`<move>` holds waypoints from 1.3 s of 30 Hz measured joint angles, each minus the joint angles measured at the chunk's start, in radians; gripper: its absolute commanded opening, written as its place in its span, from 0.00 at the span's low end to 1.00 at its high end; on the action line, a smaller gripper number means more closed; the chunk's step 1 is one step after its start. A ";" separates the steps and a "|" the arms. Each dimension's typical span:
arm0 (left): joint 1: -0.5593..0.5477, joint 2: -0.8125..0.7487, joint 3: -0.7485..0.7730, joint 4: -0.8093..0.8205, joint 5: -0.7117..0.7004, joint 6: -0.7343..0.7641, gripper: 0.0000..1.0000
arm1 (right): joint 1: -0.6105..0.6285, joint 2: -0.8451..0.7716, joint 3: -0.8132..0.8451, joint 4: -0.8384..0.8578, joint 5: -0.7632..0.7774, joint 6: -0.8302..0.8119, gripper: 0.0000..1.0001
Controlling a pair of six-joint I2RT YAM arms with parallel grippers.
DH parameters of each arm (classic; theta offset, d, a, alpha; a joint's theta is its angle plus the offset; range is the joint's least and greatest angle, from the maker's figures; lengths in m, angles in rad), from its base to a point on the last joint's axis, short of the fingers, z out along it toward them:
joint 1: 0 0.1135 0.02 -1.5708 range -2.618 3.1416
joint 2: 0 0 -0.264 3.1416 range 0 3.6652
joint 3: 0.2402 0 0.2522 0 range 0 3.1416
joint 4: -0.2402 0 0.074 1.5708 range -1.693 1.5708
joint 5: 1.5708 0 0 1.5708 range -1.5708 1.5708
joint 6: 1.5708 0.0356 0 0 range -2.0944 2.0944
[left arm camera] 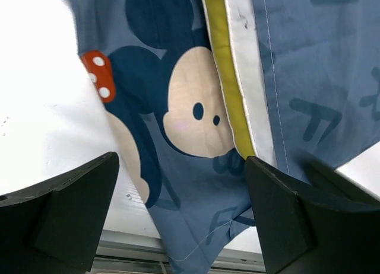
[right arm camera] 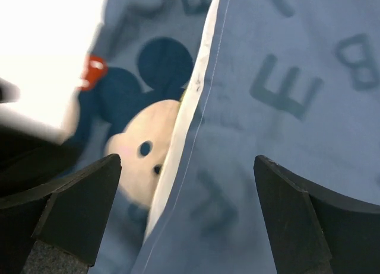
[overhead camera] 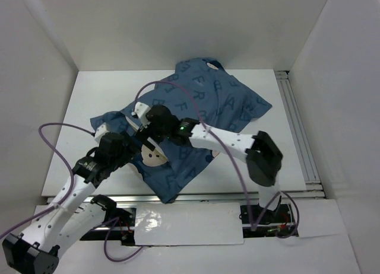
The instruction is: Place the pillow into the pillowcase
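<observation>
The blue pillowcase (overhead camera: pixel 219 99) lies slantwise on the white table (overhead camera: pixel 101 96), puffy at its far end. The pillow itself is hidden. A white strip (left arm camera: pixel 244 66) beside a yellow strip (left arm camera: pixel 221 66) runs along a fold of the case; I cannot tell whether this is the pillow's edge or the lining. My left gripper (overhead camera: pixel 138 146) is open and empty above a printed mouse face (left arm camera: pixel 196 108) near the case's near corner. My right gripper (overhead camera: pixel 148 121) is open and empty just beyond it, over the lettered fabric (right arm camera: pixel 285 108) and the white strip (right arm camera: pixel 187 120).
An aluminium rail (overhead camera: pixel 297 126) runs along the table's right side and another (overhead camera: pixel 208 197) along its near edge. White walls close in the left, far and right sides. Purple cables (overhead camera: pixel 53 143) loop off both arms.
</observation>
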 measured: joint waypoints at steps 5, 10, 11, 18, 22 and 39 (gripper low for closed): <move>0.018 -0.072 -0.026 -0.020 -0.010 -0.021 1.00 | -0.032 0.280 0.164 -0.061 0.008 -0.058 1.00; 0.018 -0.026 -0.026 -0.016 -0.001 -0.013 1.00 | -0.068 0.415 0.241 -0.082 0.061 -0.083 0.68; 0.018 -0.010 -0.026 -0.011 0.007 -0.004 1.00 | -0.067 0.422 0.253 -0.084 0.086 -0.083 0.41; 0.019 0.038 -0.027 0.118 0.072 0.092 0.94 | -0.084 0.371 0.222 -0.063 0.150 -0.004 0.00; 0.019 0.080 -0.038 0.272 0.121 0.168 0.92 | -0.148 0.246 0.139 -0.079 0.030 0.072 0.00; 0.013 0.366 -0.145 0.896 0.239 0.169 0.89 | -0.358 -0.072 0.075 -0.059 -0.283 0.278 0.00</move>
